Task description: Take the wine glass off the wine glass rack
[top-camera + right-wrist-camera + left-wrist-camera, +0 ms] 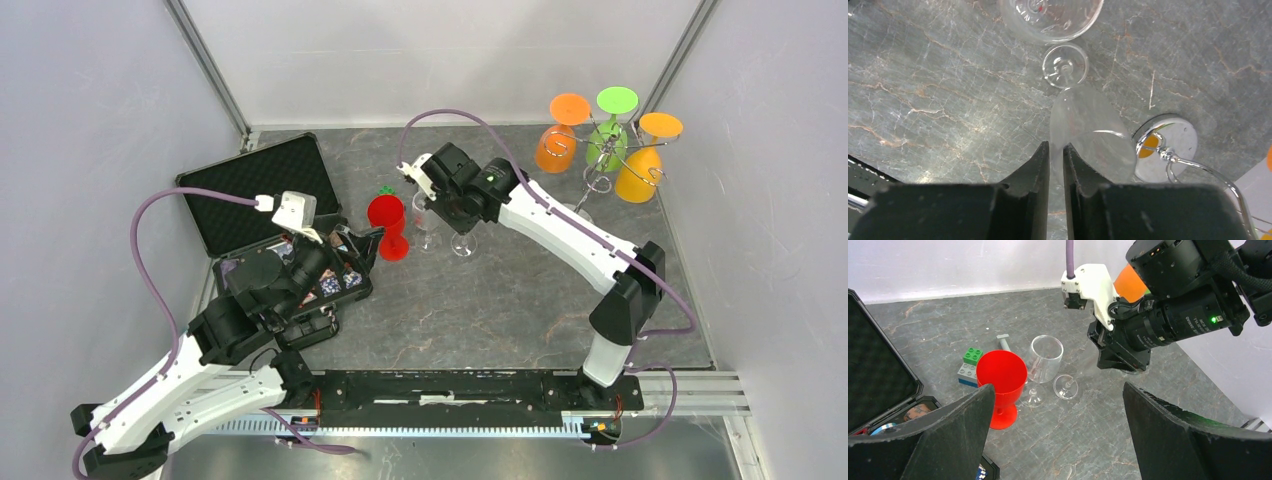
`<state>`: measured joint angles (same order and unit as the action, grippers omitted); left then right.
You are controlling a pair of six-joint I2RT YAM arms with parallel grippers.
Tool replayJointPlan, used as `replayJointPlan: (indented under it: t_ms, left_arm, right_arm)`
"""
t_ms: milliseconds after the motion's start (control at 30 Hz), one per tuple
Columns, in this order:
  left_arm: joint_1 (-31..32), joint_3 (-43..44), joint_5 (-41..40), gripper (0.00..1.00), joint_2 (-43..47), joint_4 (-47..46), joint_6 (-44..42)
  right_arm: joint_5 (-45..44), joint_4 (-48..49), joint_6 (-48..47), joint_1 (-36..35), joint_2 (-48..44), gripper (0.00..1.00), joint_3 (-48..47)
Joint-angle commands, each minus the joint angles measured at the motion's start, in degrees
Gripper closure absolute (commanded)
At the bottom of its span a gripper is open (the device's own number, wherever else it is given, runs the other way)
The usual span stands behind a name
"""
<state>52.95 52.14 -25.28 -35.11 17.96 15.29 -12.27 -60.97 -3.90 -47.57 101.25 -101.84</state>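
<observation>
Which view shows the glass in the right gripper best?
Right wrist: the wine glass shows bowl to foot, rim pinched in the right gripper. Left wrist and top external show mainly its foot.

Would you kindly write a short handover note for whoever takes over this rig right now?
Left gripper: open, empty, hovering by the red glass.
Right gripper: shut on the rim of a clear wine glass, off the wine glass rack, foot apparently on the table beside a second clear glass.
On the rack: orange glass, green glass and amber glass hang.
Left: release, retreat; unhook the others if wanted.
</observation>
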Motion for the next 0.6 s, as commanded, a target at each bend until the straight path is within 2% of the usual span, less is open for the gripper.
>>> replayJointPlan:
  t_ms: [0, 400, 567]
  left_arm:
    - [-0.2, 2.2, 0.5, 0.0, 0.8, 0.3, -1.7]
    - [-0.3, 2.7, 0.3, 0.0, 0.7, 0.2, -1.4]
    - [-0.2, 3.6, -0.7, 0.0, 0.4, 1.3, 1.6]
  right_arm:
    - [-1.3, 1.0, -0.2, 0.4, 0.2, 0.78, -4.0]
    - [-1.9, 0.3, -1.3, 1.1, 0.0, 0.7, -10.6]
    - [-2.1, 2.0, -1.7, 1.5, -2.8, 0.56, -12.5]
